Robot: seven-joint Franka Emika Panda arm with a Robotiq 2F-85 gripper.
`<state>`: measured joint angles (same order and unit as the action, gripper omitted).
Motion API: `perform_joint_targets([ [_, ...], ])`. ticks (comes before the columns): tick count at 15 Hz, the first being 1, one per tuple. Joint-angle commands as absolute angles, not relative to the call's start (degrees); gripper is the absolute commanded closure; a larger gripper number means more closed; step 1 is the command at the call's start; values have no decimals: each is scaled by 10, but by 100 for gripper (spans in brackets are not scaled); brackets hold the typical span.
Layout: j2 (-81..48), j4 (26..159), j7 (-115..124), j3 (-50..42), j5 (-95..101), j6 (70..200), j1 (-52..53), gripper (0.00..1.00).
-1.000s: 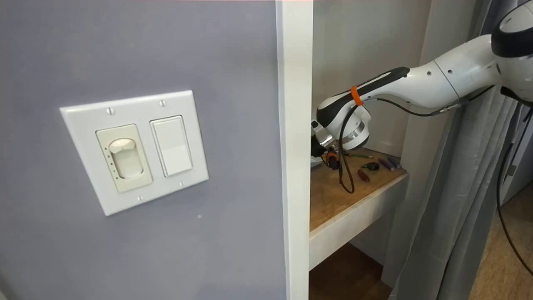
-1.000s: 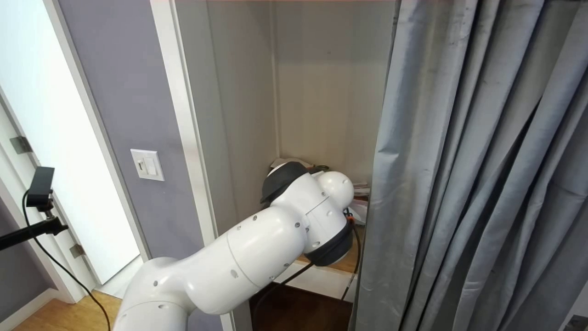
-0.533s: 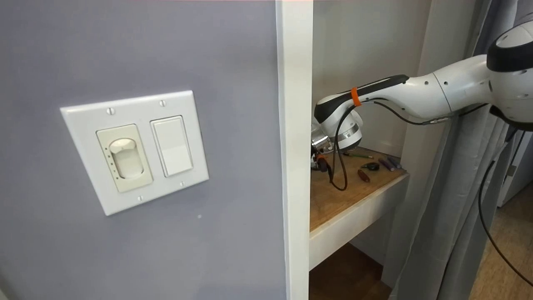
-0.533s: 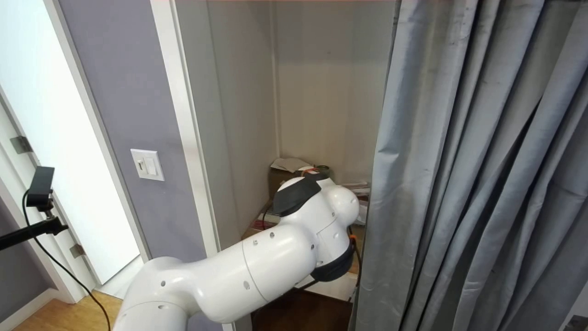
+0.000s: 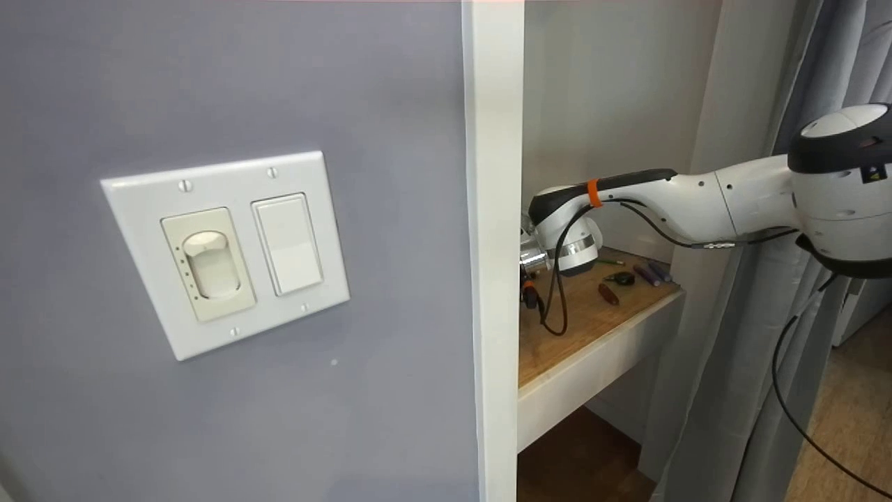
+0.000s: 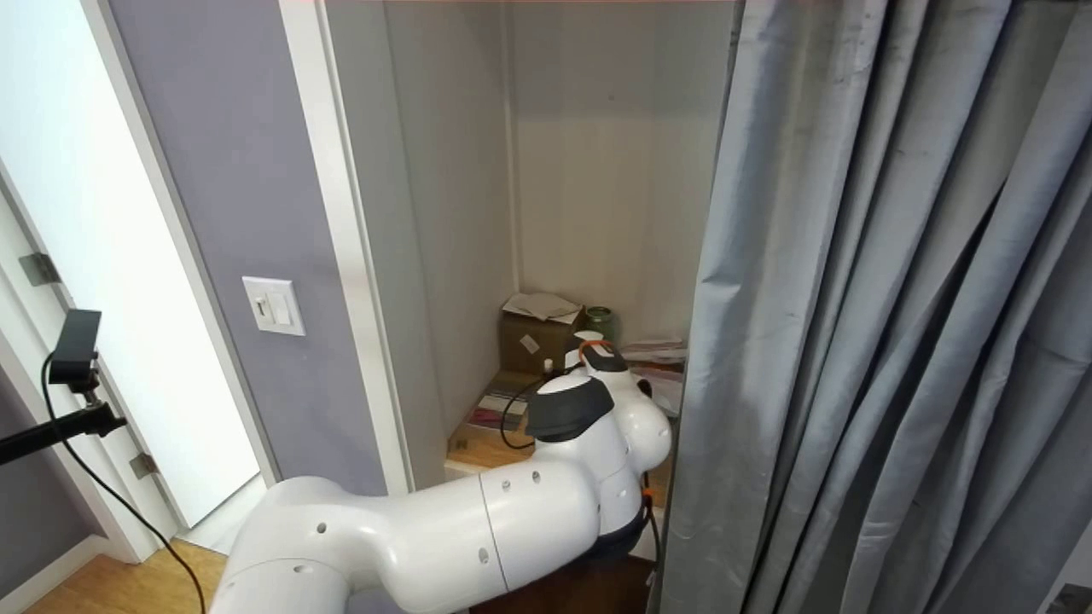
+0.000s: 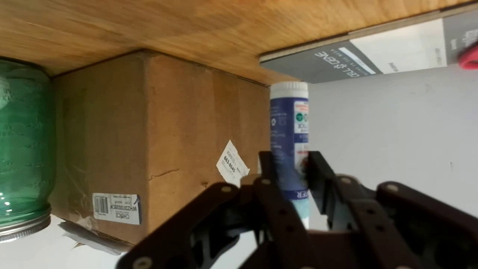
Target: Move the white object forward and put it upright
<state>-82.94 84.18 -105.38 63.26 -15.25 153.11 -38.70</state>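
The white object (image 7: pixel 285 127), a slim tube with a white ridged end and a blue label, stands between my fingers in the wrist view, which is upside down. My gripper (image 7: pixel 289 158) is shut on its middle, one finger on each side. The tube looks upright, its ridged end towards the wooden shelf (image 7: pixel 209 22); I cannot tell whether it touches the wood. In an exterior view its small white top (image 6: pixel 548 365) shows beside the arm. My gripper is mostly hidden there by the arm, and elsewhere by the door post (image 5: pixel 493 279).
A cardboard box (image 7: pixel 201 112) and a green glass jar (image 7: pixel 24 142) are behind the tube. Flat printed boards (image 7: pixel 358 59) lie to one side. A red knife (image 5: pixel 608 293) and purple sticks (image 5: pixel 646 275) rest nearer the shelf's edge. A grey curtain (image 6: pixel 810 256) borders the opening.
The arm has come down in both exterior views. In one of them this has uncovered the cardboard box, the jar and the white top. The grip appears unchanged.
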Motion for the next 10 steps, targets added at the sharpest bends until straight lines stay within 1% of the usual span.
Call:
perform_joint_targets([
  [1,-889,782,-1101,658,-158,1508,-374,93],
  [2,-855,790,-1137,636,-226,1502,-368,93],
  [4,-859,778,-1150,633,-241,1496,-364,93],
  [10,-857,752,-1134,607,-211,1482,-342,93],
])
